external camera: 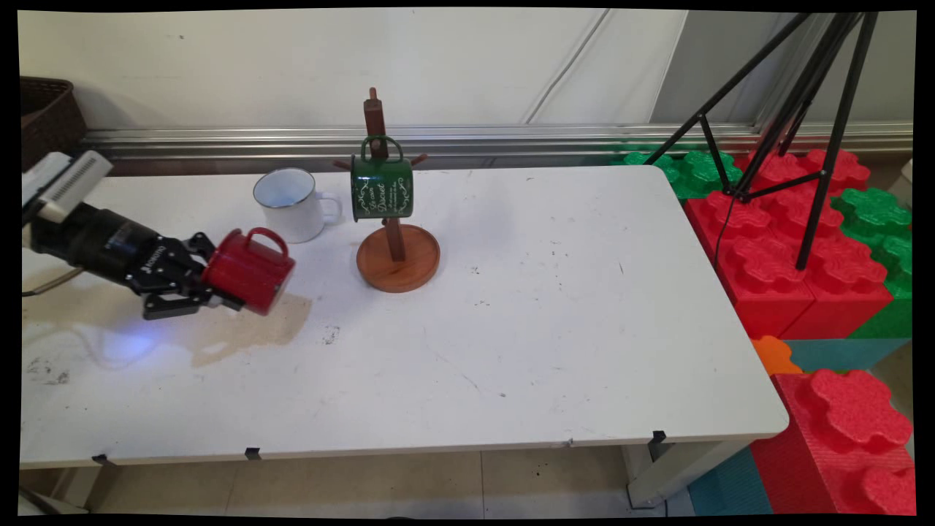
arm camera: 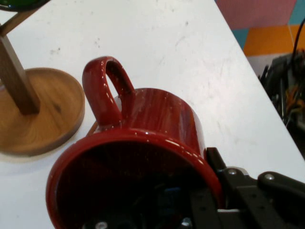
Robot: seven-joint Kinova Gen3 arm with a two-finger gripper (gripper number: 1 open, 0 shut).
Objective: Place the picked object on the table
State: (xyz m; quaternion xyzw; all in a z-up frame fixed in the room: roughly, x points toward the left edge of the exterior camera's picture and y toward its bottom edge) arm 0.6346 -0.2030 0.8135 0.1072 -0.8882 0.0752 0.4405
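Observation:
My gripper is shut on the rim of a red mug, holding it on its side just above the table's left part, handle up. In the hand view the red mug fills the lower frame, its mouth toward the camera and one finger inside it. To its right stands a wooden mug tree with a round base; a green mug hangs from one of its pegs. A white enamel mug stands upright behind the red one, beside the tree.
A brownish shadow falls on the white table under the red mug. Red and green foam blocks and a black tripod stand off the table's right edge. A dark basket sits at the back left.

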